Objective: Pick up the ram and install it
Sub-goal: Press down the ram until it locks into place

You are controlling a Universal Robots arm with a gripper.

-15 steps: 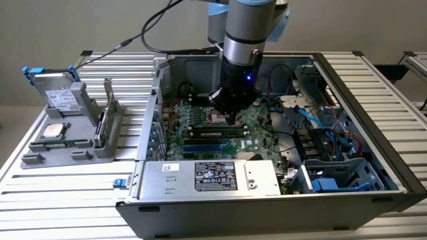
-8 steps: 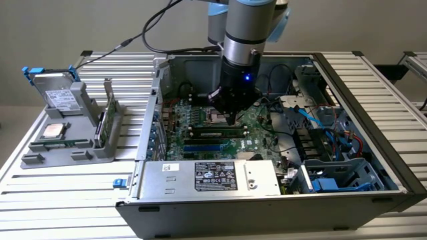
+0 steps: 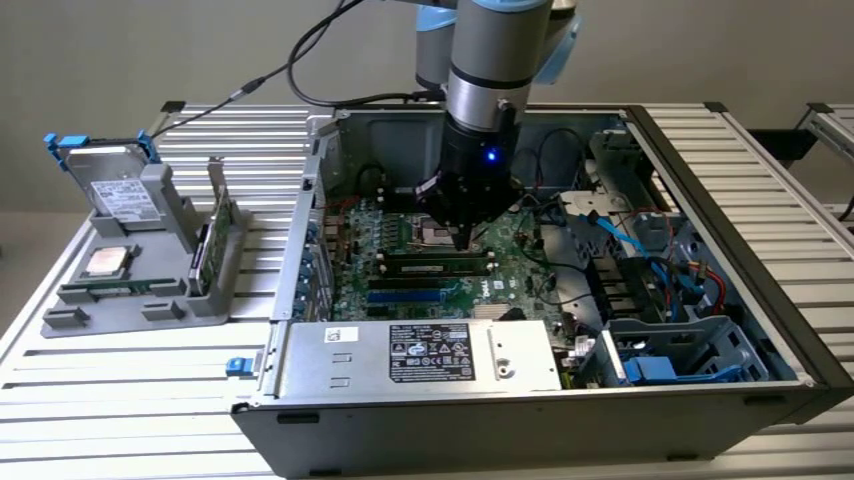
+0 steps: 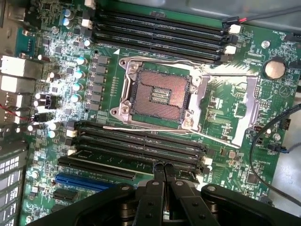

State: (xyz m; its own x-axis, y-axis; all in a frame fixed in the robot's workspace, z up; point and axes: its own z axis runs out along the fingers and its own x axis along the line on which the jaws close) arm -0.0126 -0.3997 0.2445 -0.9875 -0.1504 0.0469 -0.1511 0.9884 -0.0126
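Grey sheet-metal computer case (image 3: 747, 190) is seen lying open, holding a green motherboard (image 4: 225, 108) with an empty processor socket (image 4: 157, 96). The long green ram stick (image 3: 430, 266) is seated in a black slot there. The black gripper (image 4: 163, 165) is poised just above it, fingers (image 4: 157, 170) pressed together, holding nothing.

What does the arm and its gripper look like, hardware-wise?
The arm has a silver-grey tubular body with pale blue joint caps. Black cables run off it. The gripper is a black tapered unit with a small blue light; in the wrist view its two black fingers are slim.
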